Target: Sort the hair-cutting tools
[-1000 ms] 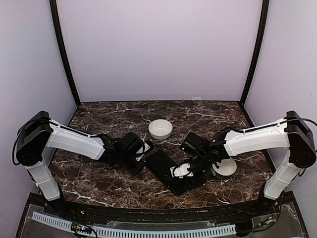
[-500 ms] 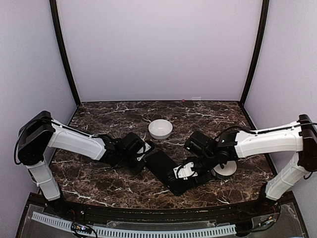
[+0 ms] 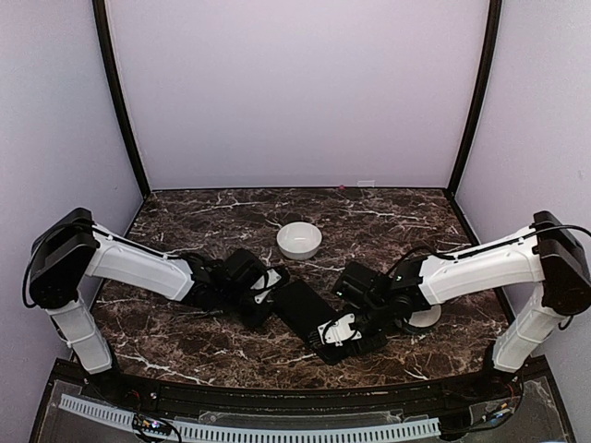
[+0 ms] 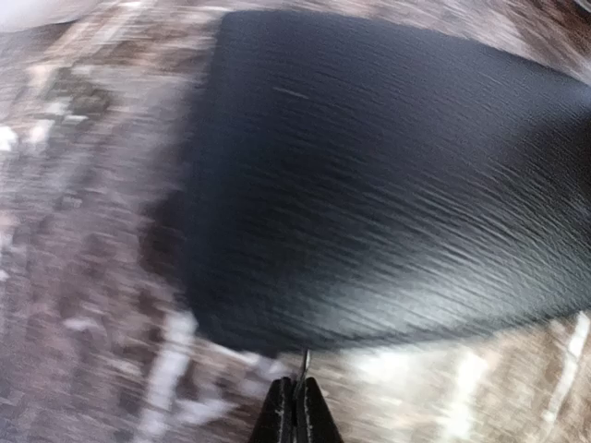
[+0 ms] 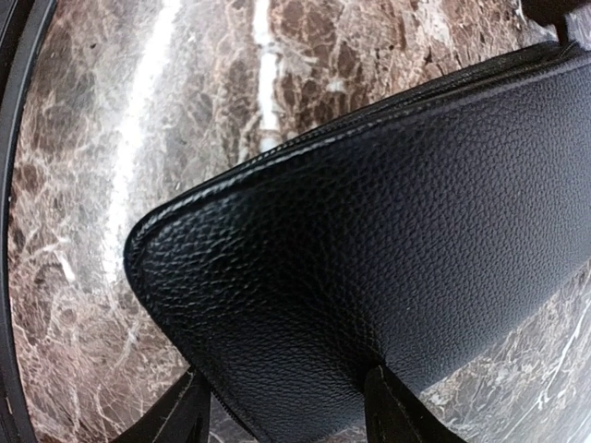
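The dark brown marble-patterned table (image 3: 185, 217), veined in white, carries a flat black case (image 3: 297, 303) lying aslant near its front middle, one white bowl (image 3: 299, 240) standing apart behind the case at the centre, and a second white bowl (image 3: 427, 317) off to the right, partly hidden

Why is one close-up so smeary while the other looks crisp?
Left wrist view: blur smears the black case and marble table; right wrist view: sharp, leather grain showing; top external view: evenly lit, in focus.
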`<action>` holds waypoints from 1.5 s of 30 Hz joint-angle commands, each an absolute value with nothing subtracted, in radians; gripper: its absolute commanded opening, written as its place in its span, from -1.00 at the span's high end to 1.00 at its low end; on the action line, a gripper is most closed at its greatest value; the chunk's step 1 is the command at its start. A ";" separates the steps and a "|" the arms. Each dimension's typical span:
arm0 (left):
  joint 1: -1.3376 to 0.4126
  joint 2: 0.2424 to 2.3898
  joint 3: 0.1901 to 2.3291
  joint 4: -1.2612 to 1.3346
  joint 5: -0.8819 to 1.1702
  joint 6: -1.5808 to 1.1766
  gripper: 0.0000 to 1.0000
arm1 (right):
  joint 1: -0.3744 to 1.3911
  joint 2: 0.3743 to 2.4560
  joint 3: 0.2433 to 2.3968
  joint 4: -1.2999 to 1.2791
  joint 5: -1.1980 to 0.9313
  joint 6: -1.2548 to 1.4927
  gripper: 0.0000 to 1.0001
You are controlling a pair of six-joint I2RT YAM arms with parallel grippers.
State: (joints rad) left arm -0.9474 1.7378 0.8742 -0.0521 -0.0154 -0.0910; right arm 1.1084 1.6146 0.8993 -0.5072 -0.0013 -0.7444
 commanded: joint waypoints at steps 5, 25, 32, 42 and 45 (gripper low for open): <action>-1.076 1.710 0.805 -0.073 0.250 -0.093 1.00 | 1.111 1.704 0.899 -0.413 -0.007 -0.687 -0.13; -1.081 1.740 0.890 -0.032 0.145 -0.182 1.00 | 1.161 1.735 1.098 -0.529 -0.285 -0.545 -0.11; -1.021 1.663 0.865 -0.239 -0.093 -0.264 1.00 | 1.141 1.618 1.105 -0.606 -0.278 -0.589 -0.29; -0.953 1.588 0.828 -0.250 -0.128 -0.232 1.00 | 1.092 1.615 1.006 -0.520 -0.155 -0.635 -0.27; -0.939 1.591 0.835 -0.250 -0.125 -0.213 1.00 | 1.101 1.660 0.991 -0.502 -0.147 -0.642 -0.25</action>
State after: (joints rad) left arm -0.9539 1.6142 0.8330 -0.2047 -0.0956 -0.2390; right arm 1.0863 1.6154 1.0203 -0.5503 -0.1806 -0.6155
